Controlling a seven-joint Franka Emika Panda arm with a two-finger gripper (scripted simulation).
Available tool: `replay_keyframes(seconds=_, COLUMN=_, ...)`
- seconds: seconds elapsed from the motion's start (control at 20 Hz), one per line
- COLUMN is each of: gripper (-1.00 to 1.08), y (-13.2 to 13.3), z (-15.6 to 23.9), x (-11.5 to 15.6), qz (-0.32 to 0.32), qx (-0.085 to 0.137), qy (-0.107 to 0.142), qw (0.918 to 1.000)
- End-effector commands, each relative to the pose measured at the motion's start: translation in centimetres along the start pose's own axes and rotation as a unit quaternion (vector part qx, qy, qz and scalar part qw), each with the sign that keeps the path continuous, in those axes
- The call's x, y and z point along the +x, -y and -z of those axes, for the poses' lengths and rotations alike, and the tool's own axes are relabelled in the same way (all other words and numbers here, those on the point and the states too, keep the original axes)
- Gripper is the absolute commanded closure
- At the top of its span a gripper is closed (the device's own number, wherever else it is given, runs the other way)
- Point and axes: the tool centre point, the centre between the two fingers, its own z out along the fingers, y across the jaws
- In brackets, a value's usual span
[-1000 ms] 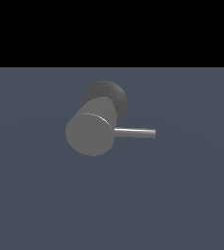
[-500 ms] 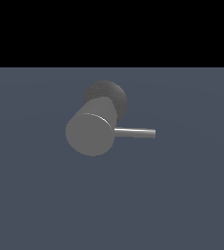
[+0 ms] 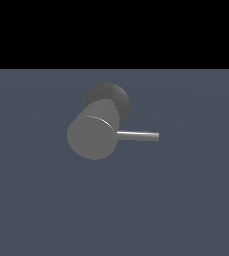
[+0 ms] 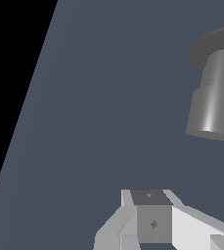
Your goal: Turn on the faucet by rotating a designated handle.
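Note:
In the exterior view the faucet (image 3: 92,137) is a thick matte grey cylinder with its flat round end face toward the camera, on a darker round base (image 3: 111,96). The handle (image 3: 138,135), a thin shiny rod, sticks out level toward the exterior view's right. No arm or gripper shows in that view. The wrist view has the faucet (image 4: 215,100) at the frame's edge, and the handle is hidden there. My gripper (image 4: 150,196) is apart from the faucet, touching nothing. Only the grey and white finger ends show, so the gap between them is unclear.
A flat blue-grey floor (image 3: 46,200) surrounds the faucet on all sides. Beyond its far edge there is only black background (image 3: 114,30). No other objects show.

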Motion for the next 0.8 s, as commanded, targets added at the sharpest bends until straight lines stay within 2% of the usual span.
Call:
replay_keyframes(seconds=0.0, gripper=1.08, y=0.2, z=0.5, x=0.3, qz=0.003, qx=0.031, qy=-0.012, qw=0.9995)
replay_keyframes(seconds=0.35, gripper=1.08, y=0.4, z=1.6, x=0.8, qz=0.006, qx=0.085, qy=-0.034, qw=0.9957)
replay_keyframes(seconds=0.55, gripper=1.08, y=0.3, z=2.0, x=1.0, qz=0.005, qx=0.103, qy=-0.041, qw=0.9939)
replay_keyframes(seconds=0.75, gripper=1.08, y=0.5, z=2.2, x=1.2, qz=0.008, qx=0.11, qy=-0.045, qw=0.9929)
